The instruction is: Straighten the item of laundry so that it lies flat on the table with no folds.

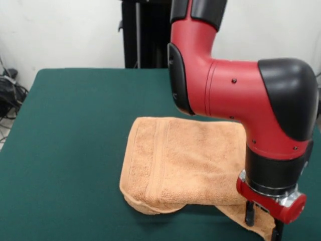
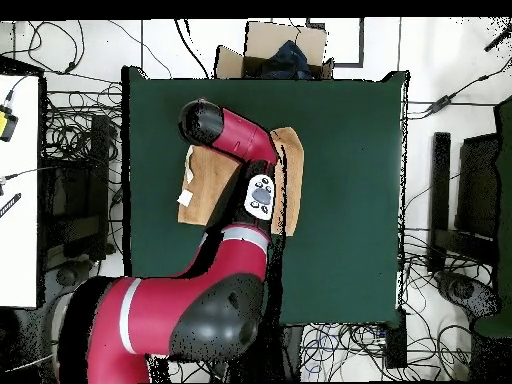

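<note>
The item of laundry (image 1: 185, 160) is an orange-tan towel lying doubled over on the green table (image 1: 75, 125), right of centre in the front view. Its folded edge bulges at the near side, and a lower layer pokes out at the near right corner. My gripper (image 1: 263, 222) is low over that corner, open, with one finger on each side of the protruding cloth. In the overhead view the arm covers the middle of the towel (image 2: 213, 190) and hides the gripper. White tags (image 2: 186, 186) show at the towel's left edge.
The arm's red elbow and black joint (image 1: 288, 95) hang over the towel's right half. Green table top (image 2: 350, 180) spreads wide around the towel. Cables and a cardboard box (image 2: 280, 50) lie beyond the table's edges.
</note>
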Controlling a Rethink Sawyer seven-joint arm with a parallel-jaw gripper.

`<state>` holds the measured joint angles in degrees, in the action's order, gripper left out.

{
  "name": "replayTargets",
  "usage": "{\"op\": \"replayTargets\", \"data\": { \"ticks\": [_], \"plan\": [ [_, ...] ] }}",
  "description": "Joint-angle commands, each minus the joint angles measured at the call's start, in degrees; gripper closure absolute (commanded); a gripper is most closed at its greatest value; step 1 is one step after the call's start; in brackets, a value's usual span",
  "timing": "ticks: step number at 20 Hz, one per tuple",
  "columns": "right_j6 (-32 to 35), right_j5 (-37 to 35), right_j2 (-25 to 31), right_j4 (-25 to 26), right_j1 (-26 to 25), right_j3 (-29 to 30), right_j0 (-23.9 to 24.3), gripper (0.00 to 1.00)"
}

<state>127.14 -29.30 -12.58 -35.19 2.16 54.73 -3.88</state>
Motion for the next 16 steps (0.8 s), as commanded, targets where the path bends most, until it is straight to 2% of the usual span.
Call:
{"op": "replayTargets", "data": {
  "ticks": [1, 6, 10, 16],
  "plan": [
    [10.0, 2.9, 7.8, -1.3, -7.2, 0.8, 0.7, 0.00],
    [7.9, 5.7, 10.2, -1.2, -9.4, -1.5, 1.8, 0.00],
    [7.7, 8.5, 9.1, -0.6, -12.2, -6.3, 1.7, 0.00],
    [6.2, 7.4, 2.6, 2.0, -15.1, -15.3, 2.3, 0.00]
  ]
}}
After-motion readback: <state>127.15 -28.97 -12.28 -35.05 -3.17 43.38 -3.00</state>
